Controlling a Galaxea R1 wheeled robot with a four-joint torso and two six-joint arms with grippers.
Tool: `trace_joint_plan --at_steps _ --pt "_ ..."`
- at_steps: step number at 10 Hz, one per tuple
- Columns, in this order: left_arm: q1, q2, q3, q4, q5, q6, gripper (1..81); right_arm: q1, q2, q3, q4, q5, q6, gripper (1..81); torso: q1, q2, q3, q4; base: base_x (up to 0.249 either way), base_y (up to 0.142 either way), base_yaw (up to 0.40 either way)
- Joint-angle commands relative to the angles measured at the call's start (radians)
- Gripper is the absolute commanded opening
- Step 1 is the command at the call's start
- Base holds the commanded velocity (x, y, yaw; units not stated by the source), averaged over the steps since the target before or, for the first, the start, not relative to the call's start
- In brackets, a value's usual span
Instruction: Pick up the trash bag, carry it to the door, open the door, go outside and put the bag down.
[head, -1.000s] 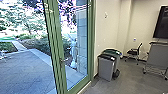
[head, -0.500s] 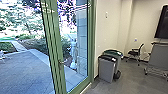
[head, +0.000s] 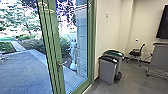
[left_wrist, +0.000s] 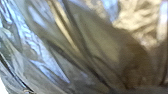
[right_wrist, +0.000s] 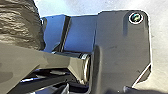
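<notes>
Shiny, crinkled dark plastic trash bag (right_wrist: 20, 25) wanted slow carrying, well clear of the green-framed glass door (head: 53, 47). Couldn't tell whether either pincer was spread or pinching.

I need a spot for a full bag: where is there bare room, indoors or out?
Outside, the dark paving bordered by the green door frame and the pale strip. Indoors, the grey floor between the bins and the wheeled unit. Crowded: by the wall, where bins stand close.
</notes>
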Motion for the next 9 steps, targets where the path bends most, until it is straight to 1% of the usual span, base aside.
trace_joint_plan --at_steps 1,8,9 --pt "-0.070 0.000 0.001 0.005 0.045 0.002 1.0 0.042 0.007 0.004 -0.008 -0.062 -0.003 81.1 0.000 0.000 0.000 0.000 0.135 0.000 0.000" --pt "-0.068 -0.003 0.001 0.004 0.044 0.002 1.0 0.041 0.007 0.002 -0.007 -0.062 -0.003 81.1 0.000 0.000 0.000 0.000 0.134 0.000 0.000" --pt "-0.061 -0.002 0.001 0.004 0.029 0.004 1.0 0.041 0.007 0.002 -0.007 -0.062 -0.003 81.1 0.000 0.000 0.000 0.000 0.105 0.000 0.000"
